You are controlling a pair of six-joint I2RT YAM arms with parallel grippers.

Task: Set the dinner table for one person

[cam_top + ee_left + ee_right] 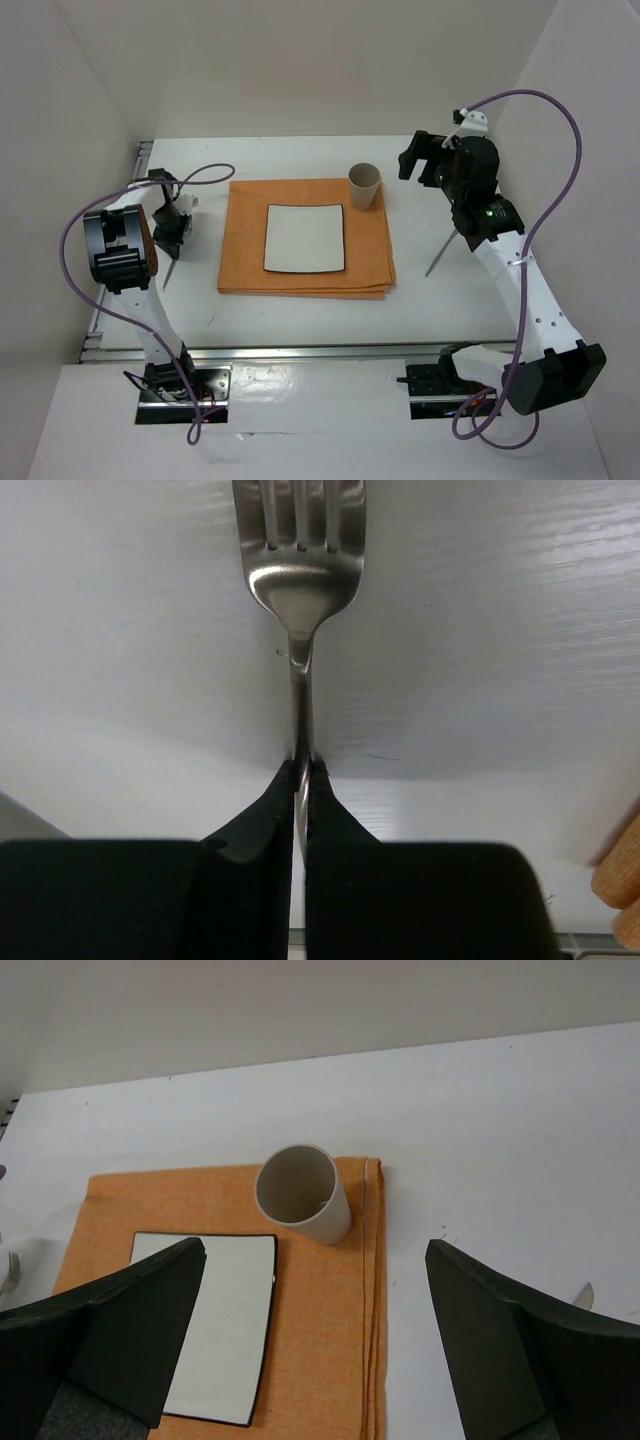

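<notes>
On the white dinner table (300, 310) lies an orange cloth (245, 250) with a square white plate (305, 238) in its middle and a beige cup (365, 185) at its far right corner. My left gripper (172, 238) is left of the cloth, shut on the handle of a metal fork (300, 590); the black fingers (340, 840) pinch the handle and the tines point away. My right gripper (315, 1260) hangs open, high to the right of the cup (300, 1195), with nothing between its fingers. A knife (440, 250) lies on the table right of the cloth.
White walls close the table in on the left, back and right. A metal rail (300, 352) runs along the near edge in front of the arm bases. A corner of the cloth (620, 880) shows at the lower right of the left wrist view.
</notes>
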